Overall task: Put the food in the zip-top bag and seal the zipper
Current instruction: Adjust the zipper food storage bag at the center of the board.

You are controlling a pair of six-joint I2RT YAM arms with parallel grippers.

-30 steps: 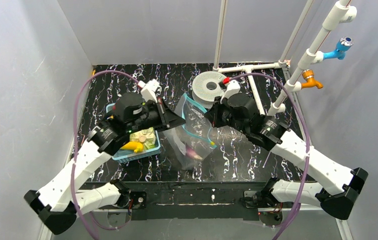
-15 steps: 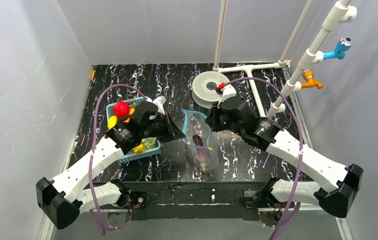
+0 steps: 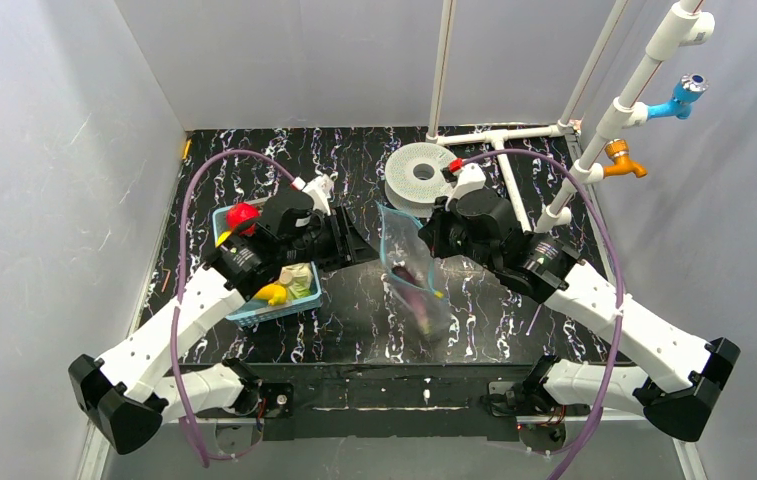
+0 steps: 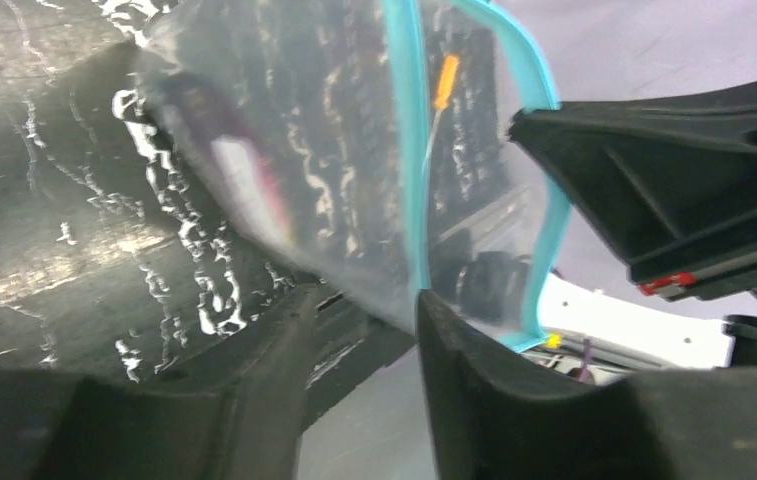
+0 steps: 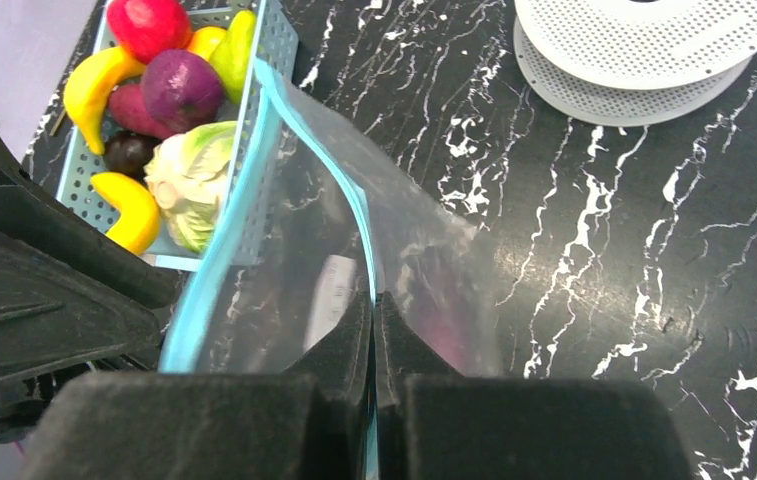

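The clear zip-top bag [image 3: 412,272] hangs tilted above the table, with a purple eggplant [image 3: 417,287] inside. My right gripper [image 5: 373,305] is shut on its light-blue zipper strip [image 5: 359,225], and shows in the top view [image 3: 426,243]. My left gripper [image 4: 364,315] is open beside the bag, in the top view [image 3: 357,245]. The zipper strip [image 4: 413,170] reaches the tip of one of its fingers [image 4: 474,380] and does not lie between them. The rest of the food lies in the blue basket [image 5: 254,190]: red fruit [image 5: 149,22], banana [image 5: 94,85], cabbage [image 5: 194,180], a green piece [image 5: 236,50].
The blue basket [image 3: 237,315] sits left of the bag, partly under my left arm. A white perforated disc [image 3: 416,175] lies at the back. A white pipe frame [image 3: 516,195] with blue and orange taps stands at the back right.
The bag's mouth has gone from spread wide to narrow, and the bag has stayed at my right gripper. My left arm has come down, uncovering the red fruit.
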